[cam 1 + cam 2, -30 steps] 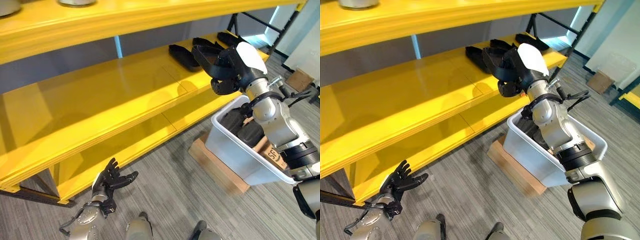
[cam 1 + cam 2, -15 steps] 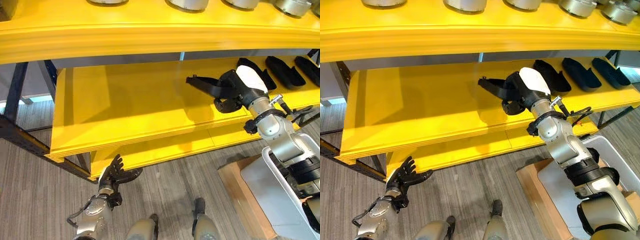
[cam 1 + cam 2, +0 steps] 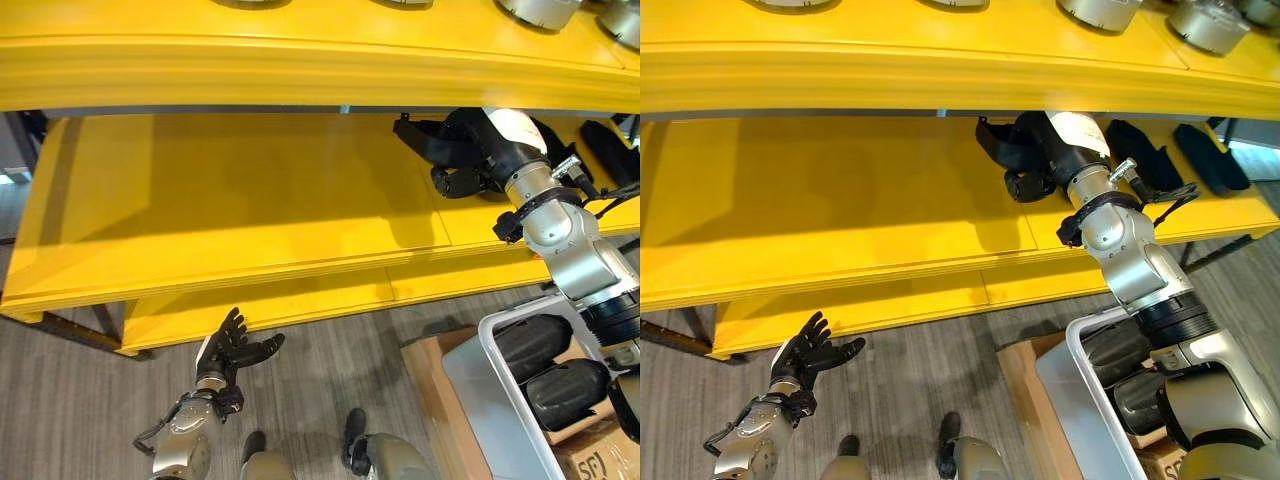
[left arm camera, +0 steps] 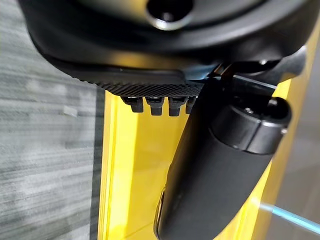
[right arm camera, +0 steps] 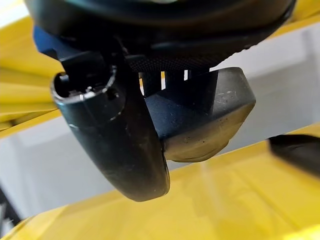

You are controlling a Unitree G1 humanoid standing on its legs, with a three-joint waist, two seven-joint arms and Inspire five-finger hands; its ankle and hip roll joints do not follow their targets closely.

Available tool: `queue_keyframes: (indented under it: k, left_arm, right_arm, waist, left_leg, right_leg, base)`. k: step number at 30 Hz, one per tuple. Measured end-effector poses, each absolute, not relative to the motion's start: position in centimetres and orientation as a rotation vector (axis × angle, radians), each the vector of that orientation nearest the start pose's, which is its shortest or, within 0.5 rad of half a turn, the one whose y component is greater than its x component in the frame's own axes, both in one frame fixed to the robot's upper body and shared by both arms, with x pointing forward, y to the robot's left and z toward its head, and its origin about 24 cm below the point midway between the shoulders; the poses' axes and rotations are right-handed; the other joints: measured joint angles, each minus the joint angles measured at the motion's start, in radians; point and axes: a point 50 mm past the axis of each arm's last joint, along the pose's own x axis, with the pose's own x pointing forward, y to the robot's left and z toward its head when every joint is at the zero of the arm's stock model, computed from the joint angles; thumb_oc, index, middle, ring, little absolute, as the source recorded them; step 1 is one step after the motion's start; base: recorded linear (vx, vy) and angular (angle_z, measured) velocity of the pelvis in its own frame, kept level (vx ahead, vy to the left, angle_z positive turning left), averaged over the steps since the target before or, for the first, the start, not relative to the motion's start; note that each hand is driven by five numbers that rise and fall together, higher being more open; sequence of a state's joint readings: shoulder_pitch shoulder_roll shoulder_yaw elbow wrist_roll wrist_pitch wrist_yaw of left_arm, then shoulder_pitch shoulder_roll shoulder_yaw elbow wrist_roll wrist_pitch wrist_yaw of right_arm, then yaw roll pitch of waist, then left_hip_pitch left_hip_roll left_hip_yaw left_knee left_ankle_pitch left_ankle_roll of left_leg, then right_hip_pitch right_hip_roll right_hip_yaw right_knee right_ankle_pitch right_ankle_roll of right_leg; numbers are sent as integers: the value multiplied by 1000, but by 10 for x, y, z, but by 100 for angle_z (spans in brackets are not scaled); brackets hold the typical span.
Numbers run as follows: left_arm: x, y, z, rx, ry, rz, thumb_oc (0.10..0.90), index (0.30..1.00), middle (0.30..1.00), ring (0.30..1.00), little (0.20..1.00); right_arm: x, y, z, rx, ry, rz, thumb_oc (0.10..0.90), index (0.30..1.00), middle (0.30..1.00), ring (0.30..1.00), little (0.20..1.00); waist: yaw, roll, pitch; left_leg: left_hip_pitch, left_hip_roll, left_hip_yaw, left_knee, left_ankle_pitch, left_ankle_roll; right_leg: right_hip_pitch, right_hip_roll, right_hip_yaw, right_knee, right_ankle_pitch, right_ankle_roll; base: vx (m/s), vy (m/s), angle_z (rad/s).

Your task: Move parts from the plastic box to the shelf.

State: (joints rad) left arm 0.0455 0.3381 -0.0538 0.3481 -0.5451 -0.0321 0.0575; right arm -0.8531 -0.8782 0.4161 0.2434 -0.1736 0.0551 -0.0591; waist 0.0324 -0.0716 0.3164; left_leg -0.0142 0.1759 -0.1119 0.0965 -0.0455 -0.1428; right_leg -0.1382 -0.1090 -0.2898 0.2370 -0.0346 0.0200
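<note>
Right robot hand [image 3: 470, 160] grips a black part [image 3: 432, 140] above the middle shelf [image 3: 250, 215], left robot hand [image 3: 228, 352] open low; risk: releasing while raised lets the part slide off the front edge.

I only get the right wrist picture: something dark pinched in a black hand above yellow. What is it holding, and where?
Observer: The right hand holds a black part over the middle yellow shelf.
Operator: Any others already there?
Observer: Yes, black parts lie further right on that shelf.
Operator: More to fetch?
Observer: Dark parts remain in the white plastic box.
Operator: And the other hand?
Observer: The left hand hangs low, fingers spread.
</note>
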Motion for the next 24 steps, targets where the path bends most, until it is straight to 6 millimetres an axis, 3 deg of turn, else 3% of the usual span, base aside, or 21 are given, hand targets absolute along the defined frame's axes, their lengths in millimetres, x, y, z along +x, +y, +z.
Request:
queue_keyframes:
  k: [1, 3, 5, 9, 18, 21, 24]
  left_arm:
    - [224, 231, -31, -185, 352, 171, 900, 1000, 1000, 1000, 1000]
    - [223, 228, -33, -183, 360, 160, 900, 1000, 1000, 1000, 1000]
    - [218, 230, -37, -181, 380, 174, 900, 1000, 1000, 1000, 1000]
    - [215, 233, -39, -178, 392, 193, 900, 1000, 1000, 1000, 1000]
    - [216, 233, -37, -179, 377, 193, 900, 1000, 1000, 1000, 1000]
    - [215, 234, -38, -208, 375, 203, 900, 1000, 1000, 1000, 1000]
    - [216, 230, -37, -210, 372, 184, 900, 1000, 1000, 1000, 1000]
  right_arm:
    - [354, -212, 262, -1165, -468, -28, 400, 300, 300, 300, 300]
    - [353, -215, 269, -1184, -477, -46, 400, 300, 300, 300, 300]
    - [355, -208, 268, -1176, -486, -29, 400, 300, 300, 300, 300]
    - [361, -183, 265, -1170, -519, 41, 400, 300, 300, 300, 300]
    - [382, -174, 264, -1194, -456, 17, 400, 300, 300, 300, 300]
    - [390, -181, 257, -1213, -394, -2, 400, 300, 300, 300, 300]
    - [405, -212, 229, -1250, -181, -76, 400, 300, 300, 300, 300]
  waist:
    - [0, 11, -1]
    - [-1, 31, 0]
    - [5, 32, 1]
    - [22, 31, 1]
    - [63, 30, 0]
    - [91, 31, 0]
    - [117, 46, 6]
  left_leg:
    - [-23, -3, 24, 4, 13, 2]
    - [-36, 2, 137, -7, 20, 31]
    - [-30, 2, 162, -16, 26, 38]
    - [-35, -11, 186, 4, 26, 40]
    - [-49, -25, 174, 6, 30, 35]
    - [-74, -25, 162, 8, 31, 35]
    - [-116, -30, 157, 18, 36, 36]
  right_leg:
    - [-15, -16, -23, 17, -6, -7]
    - [-30, -38, -54, 41, -13, -12]
    - [-37, -47, -47, 62, -23, -11]
    - [-62, -65, -17, 88, -35, -5]
    - [-69, -79, -25, 98, -29, -4]
    - [-86, -79, -34, 96, -29, -4]
    - [-127, -88, -36, 113, -29, -4]
  base:
    - [-6, -17, 67]
    - [25, 22, 53]
    - [25, 42, 10]
    - [31, 64, -10]
    - [14, 31, 3]
    - [-37, -4, 8]
    - [-58, -8, 6]
